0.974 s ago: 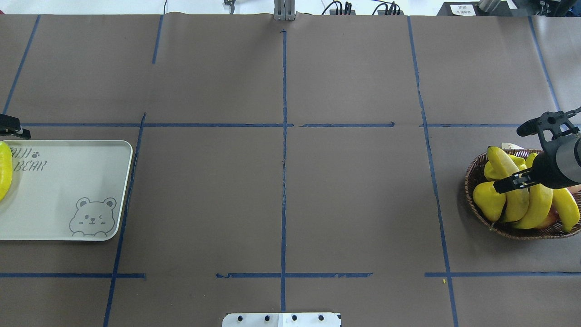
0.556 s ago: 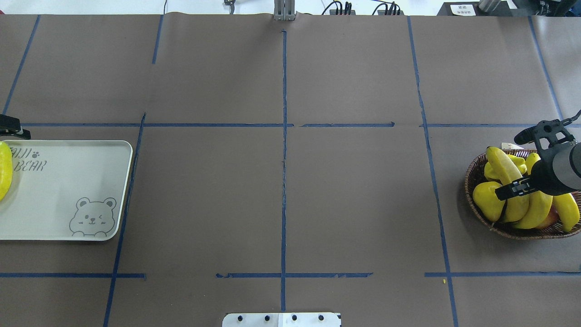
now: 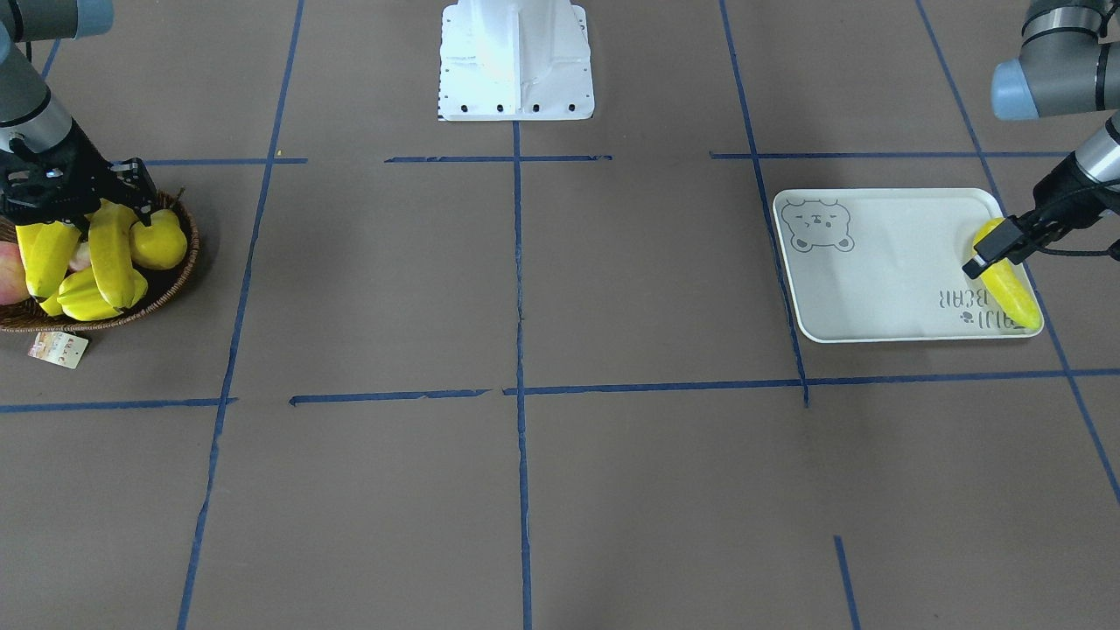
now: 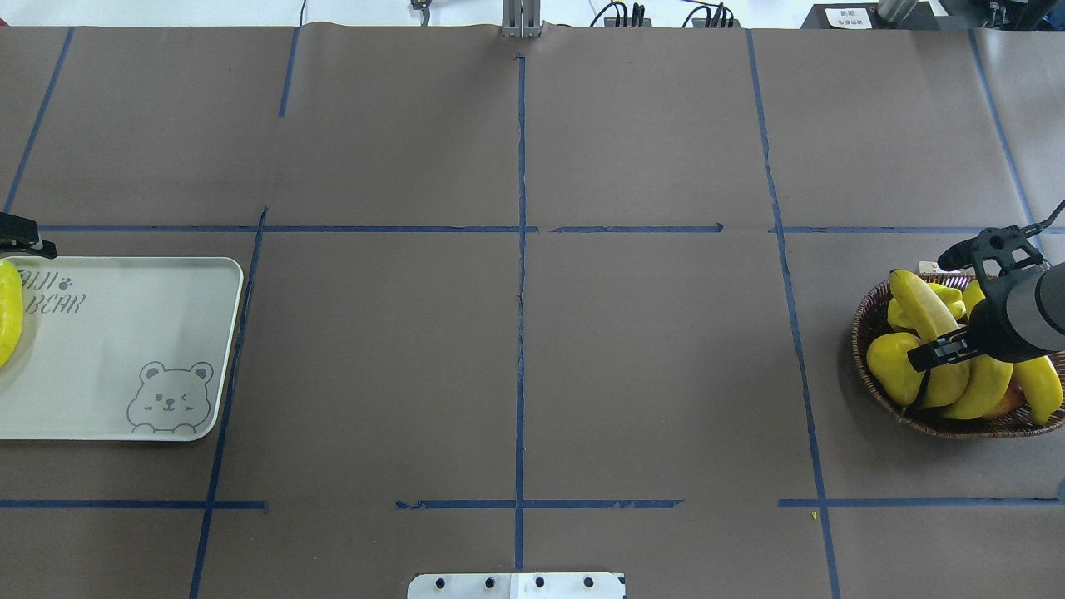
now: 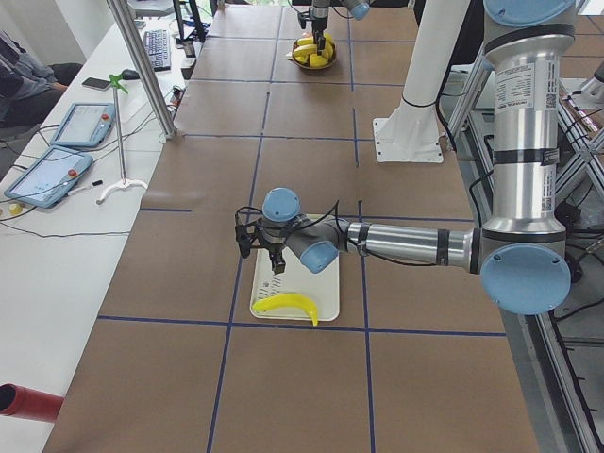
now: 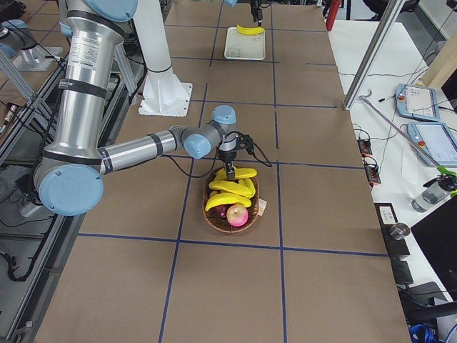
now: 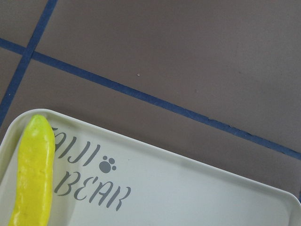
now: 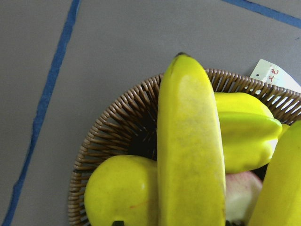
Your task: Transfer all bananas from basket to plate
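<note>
The wicker basket (image 4: 869, 312) at the table's right holds three bananas. My right gripper (image 4: 941, 304) is open, with one finger on each side of the darker banana (image 4: 925, 312), which fills the right wrist view (image 8: 190, 155). Two more bananas (image 4: 986, 378) lie beside it. The fourth banana (image 3: 1011, 289) lies free on the white bear plate (image 3: 884, 262) at the table's left, also in the left wrist view (image 7: 35, 174). My left gripper (image 3: 993, 249) hovers over that banana, looks open and holds nothing.
The basket also holds a round yellow pear (image 4: 894, 366), a ridged starfruit (image 8: 244, 132) and a red apple (image 6: 237, 214). A paper tag (image 3: 58, 348) hangs off the basket's rim. Blue tape lines cross the brown table cover.
My right gripper has sunk lower over the basket and shifted slightly toward me, its fingers now astride the darker banana. The left arm and the plate's banana have not moved.
</note>
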`<state>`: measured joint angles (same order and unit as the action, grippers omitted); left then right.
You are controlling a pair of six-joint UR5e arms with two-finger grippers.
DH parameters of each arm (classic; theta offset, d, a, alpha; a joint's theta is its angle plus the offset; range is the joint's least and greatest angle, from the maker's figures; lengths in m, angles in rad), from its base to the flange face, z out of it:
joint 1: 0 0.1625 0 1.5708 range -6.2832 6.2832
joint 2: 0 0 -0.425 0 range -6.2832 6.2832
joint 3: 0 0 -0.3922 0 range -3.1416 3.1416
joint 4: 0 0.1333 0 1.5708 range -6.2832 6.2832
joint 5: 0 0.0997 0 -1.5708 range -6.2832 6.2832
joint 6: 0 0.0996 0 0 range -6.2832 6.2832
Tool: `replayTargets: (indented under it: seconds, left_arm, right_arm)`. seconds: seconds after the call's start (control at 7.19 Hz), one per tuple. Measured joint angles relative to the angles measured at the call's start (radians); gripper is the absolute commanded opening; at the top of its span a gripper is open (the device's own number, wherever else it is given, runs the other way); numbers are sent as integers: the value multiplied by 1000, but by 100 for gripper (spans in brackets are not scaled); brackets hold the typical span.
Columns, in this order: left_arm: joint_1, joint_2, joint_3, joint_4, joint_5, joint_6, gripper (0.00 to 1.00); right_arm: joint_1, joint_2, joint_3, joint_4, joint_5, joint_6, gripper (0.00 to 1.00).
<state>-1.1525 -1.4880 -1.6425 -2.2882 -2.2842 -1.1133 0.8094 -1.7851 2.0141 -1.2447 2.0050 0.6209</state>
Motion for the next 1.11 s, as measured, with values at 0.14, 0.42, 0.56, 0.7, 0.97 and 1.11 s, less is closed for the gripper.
replayTargets:
  seconds: [0.14,0.42,0.56,0.7,0.97,1.11]
  left_arm:
    - [0,0,1,0,0,0,100]
    - [0,0,1,0,0,0,100]
    - [0,0,1,0,0,0,100]
    - [0,-1,1,0,0,0,100]
    - [0,-1,-1,0,-1,0,100]
    - [0,-3,-7,-2,-1,-1,100]
  right_arm:
    - [0,1,-1,-1,0,-1,20]
    - [1,2,-2,-1,0,-1,7]
    - [2,2,0,-1,0,-1,3]
    - [3,2,6,-1,1,-1,2]
    - [33,0,55,-3,21,-1,1]
    - [73,4,80,-4,65,-1,1]
